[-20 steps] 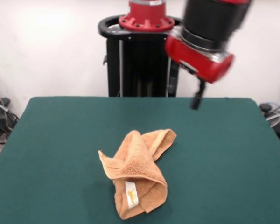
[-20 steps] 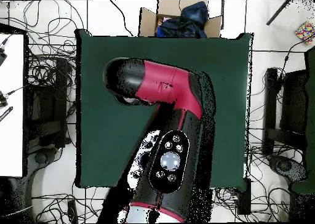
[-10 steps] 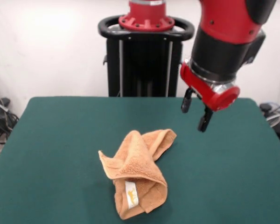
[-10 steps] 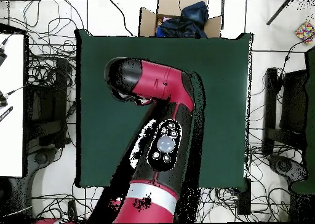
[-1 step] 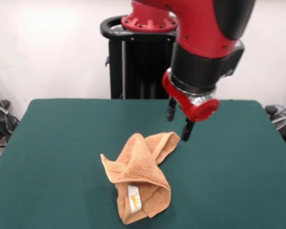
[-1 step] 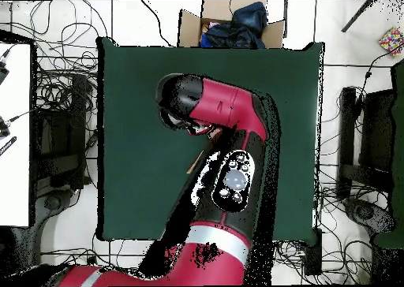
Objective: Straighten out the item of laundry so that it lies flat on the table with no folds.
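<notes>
We see one table (image 5: 47,143), its dark green top far larger than anything on it. Above it hangs one red and black arm (image 5: 205,43), which in the overhead view covers the middle of the table and hides nearly everything beneath.

One item of laundry (image 5: 140,176) lies on the table, nearer the front edge in the front view — an orange-tan terry towel, bunched and folded over itself, with several overlapping layers and one corner sticking out to the left. Its far flap points toward the arm. In the overhead view we can make out only a thin orange sliver beside the arm.

The tool (image 5: 178,120) hovers well above the table, beyond the towel's far flap, apart from it, its two dark fingers (image 5: 171,109) spread with a clear gap between them and nothing held.

One small white label (image 5: 133,199) sits on the towel's near fold; it carries a small yellow mark — too small for us to read.
</notes>
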